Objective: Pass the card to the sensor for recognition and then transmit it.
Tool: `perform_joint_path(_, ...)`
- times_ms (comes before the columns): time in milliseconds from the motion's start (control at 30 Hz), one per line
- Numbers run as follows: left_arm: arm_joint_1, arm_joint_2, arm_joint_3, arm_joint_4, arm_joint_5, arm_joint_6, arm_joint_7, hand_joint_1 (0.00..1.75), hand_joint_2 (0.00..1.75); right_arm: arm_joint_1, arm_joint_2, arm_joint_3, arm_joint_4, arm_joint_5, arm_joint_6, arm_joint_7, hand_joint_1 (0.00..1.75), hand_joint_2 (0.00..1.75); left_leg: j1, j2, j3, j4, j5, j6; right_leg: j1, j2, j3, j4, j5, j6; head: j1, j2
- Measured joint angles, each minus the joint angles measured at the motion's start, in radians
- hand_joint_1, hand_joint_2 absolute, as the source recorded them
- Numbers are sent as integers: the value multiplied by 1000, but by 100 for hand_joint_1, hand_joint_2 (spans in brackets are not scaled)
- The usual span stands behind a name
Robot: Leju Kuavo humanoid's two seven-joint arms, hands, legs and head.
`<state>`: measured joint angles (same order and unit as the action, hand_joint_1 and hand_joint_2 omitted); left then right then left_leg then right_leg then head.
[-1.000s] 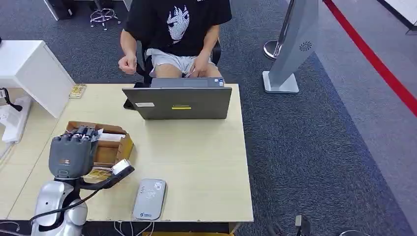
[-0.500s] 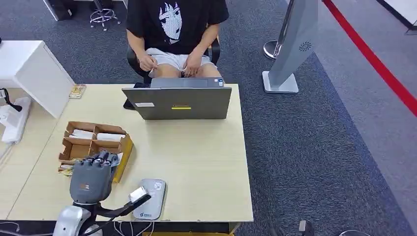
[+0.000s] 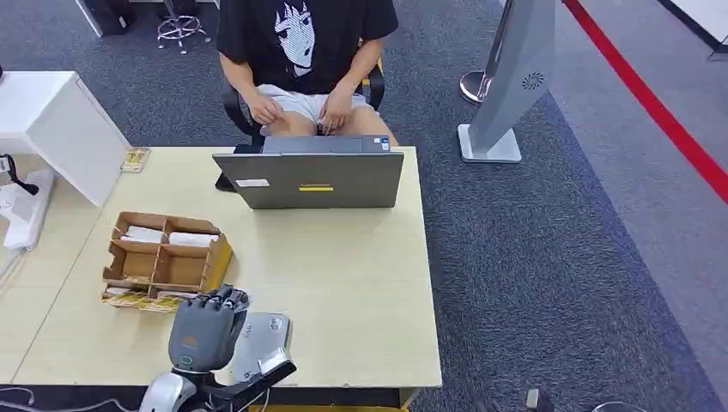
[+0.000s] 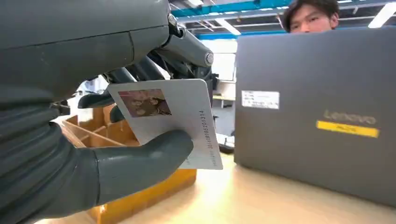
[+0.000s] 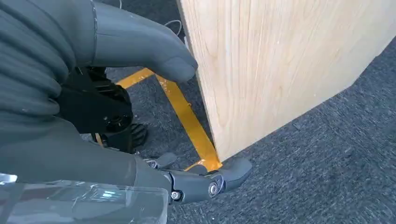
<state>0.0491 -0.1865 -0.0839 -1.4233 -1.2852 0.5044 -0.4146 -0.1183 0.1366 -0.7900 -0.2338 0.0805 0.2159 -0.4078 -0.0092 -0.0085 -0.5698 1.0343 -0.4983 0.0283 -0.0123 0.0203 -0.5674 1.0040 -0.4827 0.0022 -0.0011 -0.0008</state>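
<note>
Left hand [image 3: 203, 330] is above the near edge of the surface [image 3: 343, 283], its back turned up toward the head camera. In the left wrist view the card [image 4: 175, 119] is pinched between the thick grey thumb [image 4: 140, 163], which presses on the card's lower face, and the darker fingers [image 4: 140, 72] behind its upper part. The card is white, with a small photo in one corner and a line of digits along one edge. It stands roughly upright in the grip, and its free edge projects past the thumb tip toward the grey laptop [image 3: 311, 178].

The sensor [image 3: 259, 343] — a flat grey reader with rounded corners — lies on the surface just beside the left hand, on its laptop side, with part of it hidden under the fingers. Whether the card touches the reader cannot be told from these views.

Beyond the fingers sits a cardboard tray [image 3: 163, 260] with compartments holding white cards. A person [image 3: 302, 51] is seated behind the laptop, both hands in the lap.

Right hand [image 5: 93, 107] hangs off the surface beside its wooden edge — fingers [image 5: 205, 184] apart, thumb near the panel, nothing held. Grey carpet [image 5: 327, 163] and a strip of yellow tape [image 5: 187, 116] lie below it.
</note>
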Motion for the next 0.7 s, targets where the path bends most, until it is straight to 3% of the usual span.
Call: perform_joint_path(700,-2,-41,-153,186,24,-25,-18,175,175,1,0,-18,0,11,1,0,0,175,0,0,0,0,0,0,0,0,0,0,0,0,0,0)
